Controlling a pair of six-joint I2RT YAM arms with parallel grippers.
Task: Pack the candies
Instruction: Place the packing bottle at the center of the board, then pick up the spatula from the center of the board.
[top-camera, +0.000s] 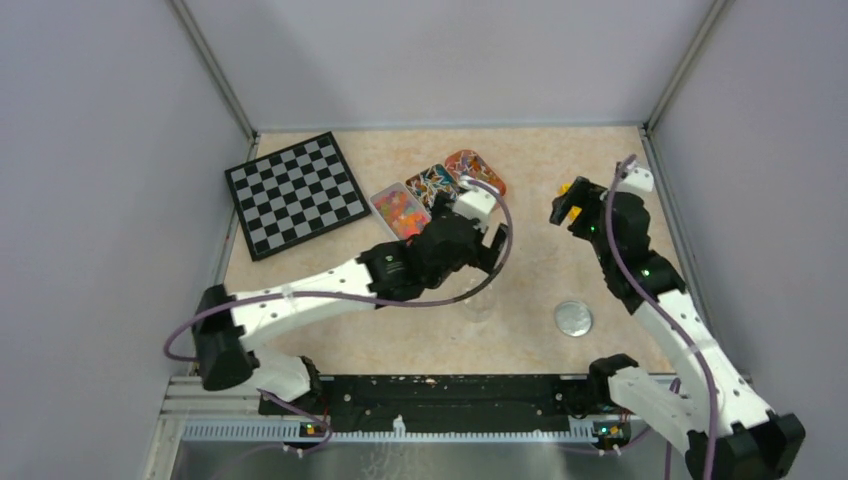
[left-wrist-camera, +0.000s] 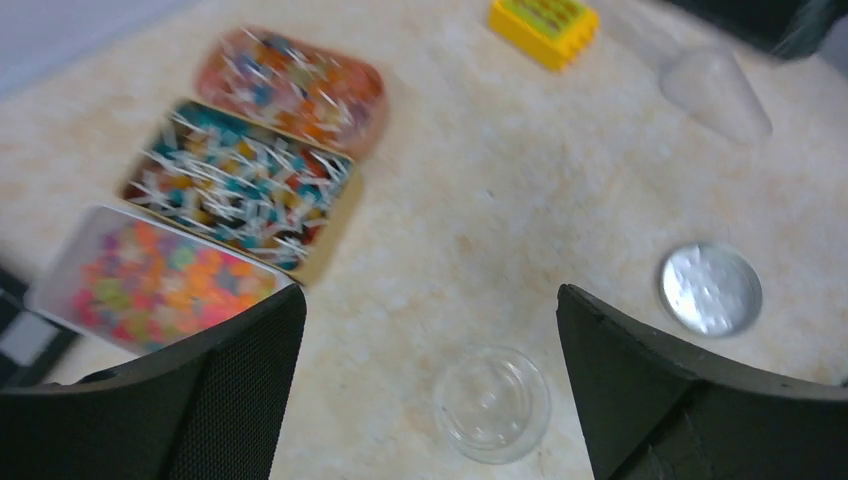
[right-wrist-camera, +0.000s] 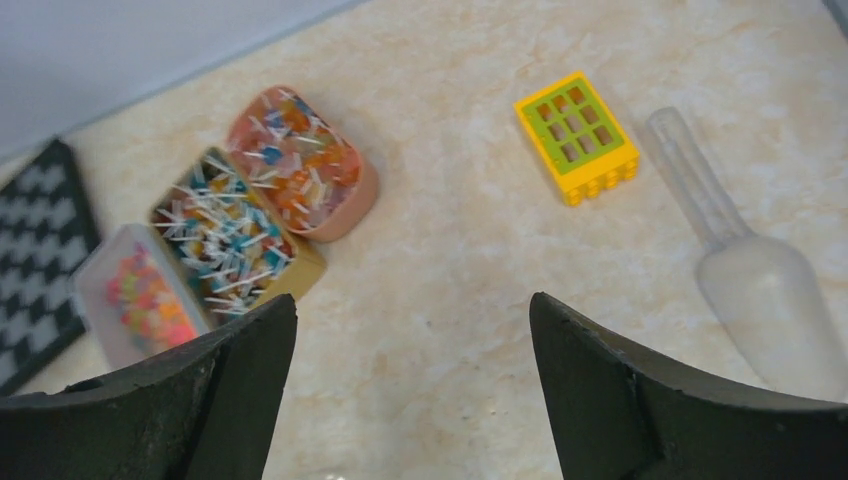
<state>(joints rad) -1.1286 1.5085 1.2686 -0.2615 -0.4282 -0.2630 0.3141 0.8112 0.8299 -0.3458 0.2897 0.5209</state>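
A little clear jar (left-wrist-camera: 492, 403) and a round silver lid (left-wrist-camera: 710, 289) sit at the front of the bench (top-camera: 520, 180). The left gripper (left-wrist-camera: 430, 293) hangs over the jar, spread wide and empty. Farther back, the candies (left-wrist-camera: 160, 282) lie in three trays (right-wrist-camera: 362, 203) beside a checkered board (top-camera: 295, 193). The right gripper (right-wrist-camera: 412, 300), spread wide and empty too, hangs near a yellow block (right-wrist-camera: 577, 137).

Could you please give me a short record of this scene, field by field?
to pack: tiny multicoloured candies in three small trays, side by side
container: clear round jar, open, looks empty
cover: round silver lid, lying apart from the jar
left hand: open, empty, near the jar
right hand: open, empty
other: clear plastic scoop; yellow block with green squares; black-and-white checkerboard
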